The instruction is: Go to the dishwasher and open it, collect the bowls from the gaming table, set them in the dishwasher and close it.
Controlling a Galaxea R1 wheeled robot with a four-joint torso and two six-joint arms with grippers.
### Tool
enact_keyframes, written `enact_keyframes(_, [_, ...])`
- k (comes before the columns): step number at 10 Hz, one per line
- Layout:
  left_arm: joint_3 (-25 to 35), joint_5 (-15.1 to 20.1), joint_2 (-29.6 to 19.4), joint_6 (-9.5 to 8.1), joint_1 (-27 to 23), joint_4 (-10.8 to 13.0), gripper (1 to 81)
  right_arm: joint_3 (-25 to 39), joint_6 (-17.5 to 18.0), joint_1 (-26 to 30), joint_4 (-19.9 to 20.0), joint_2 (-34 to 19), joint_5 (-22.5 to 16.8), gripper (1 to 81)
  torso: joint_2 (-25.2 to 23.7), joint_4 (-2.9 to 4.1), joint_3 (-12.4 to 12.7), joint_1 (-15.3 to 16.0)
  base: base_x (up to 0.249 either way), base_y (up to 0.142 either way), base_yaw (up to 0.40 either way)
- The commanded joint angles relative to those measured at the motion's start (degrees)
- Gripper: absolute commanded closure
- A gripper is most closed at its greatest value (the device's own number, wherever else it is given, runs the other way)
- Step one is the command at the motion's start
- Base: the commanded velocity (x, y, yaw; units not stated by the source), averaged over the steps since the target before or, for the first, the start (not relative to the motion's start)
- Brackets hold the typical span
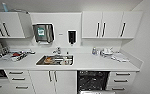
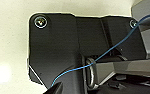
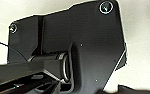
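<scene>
The dishwasher [image 1: 93, 80] is straight ahead in the head view, under the white worktop [image 1: 91, 63], just right of the sink cupboard. It stands open: its inside is dark and racks show faintly. Its steel door [image 1: 97, 92] is folded down at the lower edge of the picture. In both wrist views the robot's own dark plate hangs over a pale floor, and the state of either gripper cannot be made out.
A steel sink [image 1: 55, 60] with items in it is set into the worktop, with a dish rack [image 1: 16, 56] at the left and clutter [image 1: 108, 53] at the right. White drawers [image 1: 122, 80] are to the right of the dishwasher. A wall [image 1: 148, 62] closes the right side.
</scene>
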Motion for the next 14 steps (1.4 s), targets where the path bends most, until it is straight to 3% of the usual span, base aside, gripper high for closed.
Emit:
enact_keyframes(1, [0.0,3.05,-0.22,-0.03,-2.34,-0.03,1.0,-0.23,0.06,2.82,-0.4,-0.59,-3.12,1.0,0.0,0.0,0.0,0.0,0.0,0.0,0.0])
enact_keyframes(7, [0.0,3.05,-0.57,-0.3,-2.34,-0.38,1.0,-0.14,-0.12,2.82,-0.5,-0.5,-3.2,1.0,0.0,0.0,0.0,0.0,0.0,0.0,0.016])
enact_keyframes(14, [0.09,3.05,-0.57,0.23,-2.16,0.5,1.0,-0.23,-0.12,2.73,-1.02,-0.5,-3.2,1.0,0.02,0.0,0.02,-0.02,0.0,0.0,0.361])
